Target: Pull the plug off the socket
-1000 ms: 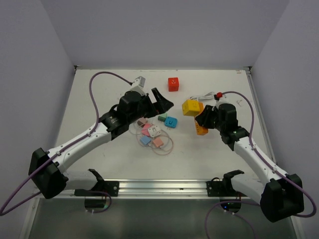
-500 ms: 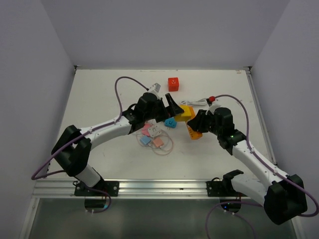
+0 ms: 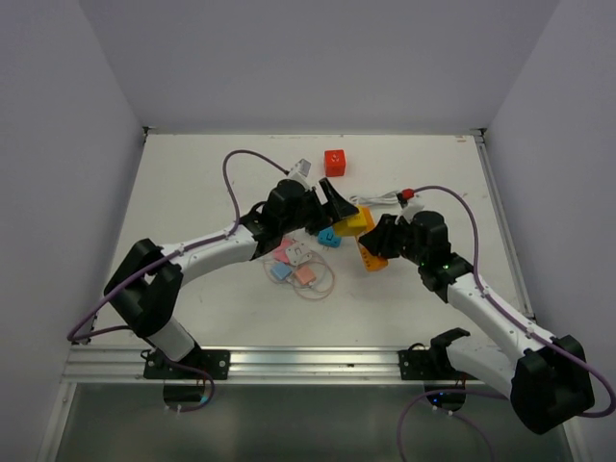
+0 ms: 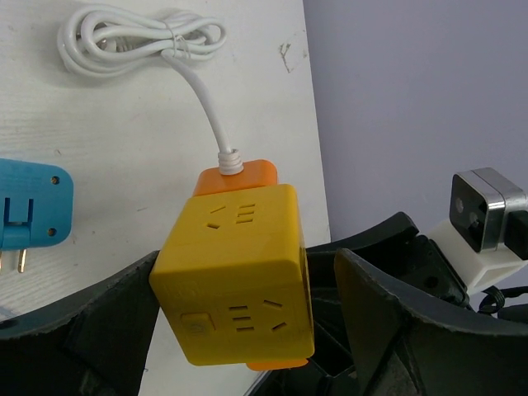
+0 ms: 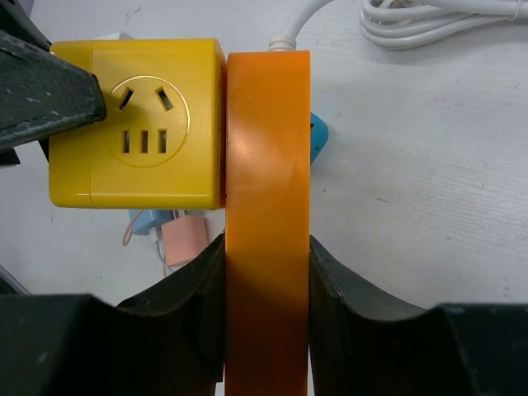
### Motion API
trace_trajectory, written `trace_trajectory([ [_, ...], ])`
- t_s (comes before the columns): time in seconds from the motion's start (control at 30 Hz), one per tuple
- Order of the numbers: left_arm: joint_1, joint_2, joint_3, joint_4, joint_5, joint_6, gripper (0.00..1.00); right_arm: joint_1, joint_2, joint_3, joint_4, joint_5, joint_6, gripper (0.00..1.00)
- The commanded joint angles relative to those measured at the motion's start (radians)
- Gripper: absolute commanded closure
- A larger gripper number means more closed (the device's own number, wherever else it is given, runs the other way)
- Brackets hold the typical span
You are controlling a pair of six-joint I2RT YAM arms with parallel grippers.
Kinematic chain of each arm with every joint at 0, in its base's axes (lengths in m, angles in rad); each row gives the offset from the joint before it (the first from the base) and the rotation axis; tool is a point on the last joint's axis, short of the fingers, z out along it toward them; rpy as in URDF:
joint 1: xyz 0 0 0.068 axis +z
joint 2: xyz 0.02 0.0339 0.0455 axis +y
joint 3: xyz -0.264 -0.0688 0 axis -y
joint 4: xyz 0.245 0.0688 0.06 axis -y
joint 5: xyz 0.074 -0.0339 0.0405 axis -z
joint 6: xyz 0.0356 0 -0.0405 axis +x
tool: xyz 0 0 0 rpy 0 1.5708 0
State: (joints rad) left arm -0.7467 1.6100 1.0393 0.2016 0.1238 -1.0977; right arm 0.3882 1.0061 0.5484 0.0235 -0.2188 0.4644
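You're in a robotics lab cell, not a home or shop. Plain pale walls (image 3: 289, 58) close in the white bench (image 3: 188, 188) at nine, twelve and three o'clock. At six o'clock an aluminium rail (image 3: 308, 360) carries the bolted bases of the left arm (image 3: 207, 255) and right arm (image 3: 496, 313), each trailing a purple cable (image 3: 227, 178). A small camera (image 4: 483, 219) rides each wrist. Loose coloured plug adapters (image 3: 294, 262) lie mid-bench, a red cube (image 3: 334, 162) toward twelve.

Blue adapter (image 4: 33, 206) and coiled cable (image 4: 140, 37) flank the yellow cube (image 4: 239, 280).
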Motion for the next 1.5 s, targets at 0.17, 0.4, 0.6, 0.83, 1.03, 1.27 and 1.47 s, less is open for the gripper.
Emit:
trace_trajectory([
  [0.17,-0.036,0.041,0.013,0.039,0.017,-0.008,0.15,0.024,-0.034,0.018,0.124,-0.002,0.0,1.0],
  [0.4,-0.036,0.019,0.005,0.03,-0.009,0.005,0.6,0.028,-0.035,0.019,0.104,-0.005,-0.013,0.97],
  [0.6,-0.036,-0.022,-0.033,0.073,-0.001,0.032,1.0,0.028,-0.034,0.033,0.056,-0.013,-0.026,0.52],
  [0.83,-0.036,-0.077,-0.067,0.111,0.011,0.055,1.0,0.028,0.052,0.067,0.032,-0.04,-0.029,0.3],
  [1.03,-0.036,-0.108,-0.093,0.153,-0.003,0.05,1.0,0.028,0.089,0.07,0.058,-0.085,-0.024,0.29],
  [1.27,-0.036,-0.113,-0.117,0.219,-0.016,0.039,1.0,0.034,0.118,0.064,0.093,-0.126,0.009,0.29],
  [1.47,-0.04,-0.121,-0.125,0.257,-0.042,0.042,1.0,0.049,0.146,0.071,0.113,-0.134,0.039,0.29],
])
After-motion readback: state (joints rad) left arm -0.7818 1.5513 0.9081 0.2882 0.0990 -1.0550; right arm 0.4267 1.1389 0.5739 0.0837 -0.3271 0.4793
